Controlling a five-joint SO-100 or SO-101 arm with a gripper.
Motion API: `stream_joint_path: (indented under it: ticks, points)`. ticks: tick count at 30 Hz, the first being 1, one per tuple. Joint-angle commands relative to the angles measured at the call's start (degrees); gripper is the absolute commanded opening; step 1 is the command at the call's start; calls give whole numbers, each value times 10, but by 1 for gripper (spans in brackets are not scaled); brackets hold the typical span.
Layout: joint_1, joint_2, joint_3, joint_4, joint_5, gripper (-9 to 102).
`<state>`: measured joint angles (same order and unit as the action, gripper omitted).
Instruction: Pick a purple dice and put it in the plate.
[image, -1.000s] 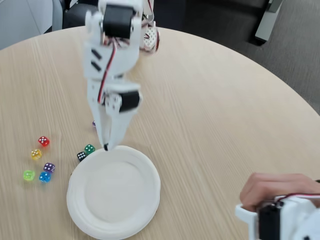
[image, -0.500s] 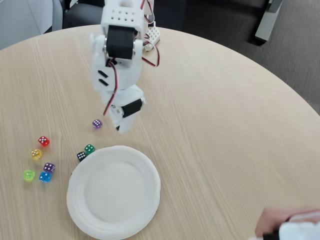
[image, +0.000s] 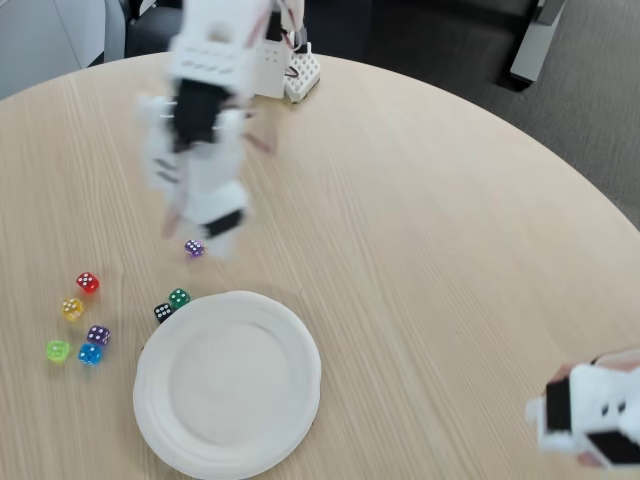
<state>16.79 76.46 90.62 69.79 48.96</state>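
Motion-blurred tool (jaws unreadable)

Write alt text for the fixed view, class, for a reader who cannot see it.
A motion-blurred white robot arm hangs over a round wooden table, its gripper just above a purple dice. Nearby sits an empty white plate, with green, black, red, yellow, blue and another purple die to its left.
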Motion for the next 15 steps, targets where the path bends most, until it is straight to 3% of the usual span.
stream_joint_path:
  ticks: [1,10,15]
  points:
    - [33,-3,-21,-4,-25,4]
    - [115,-12,-21,-4,-98,5]
    - [111,-12,-21,-5,-76,6]
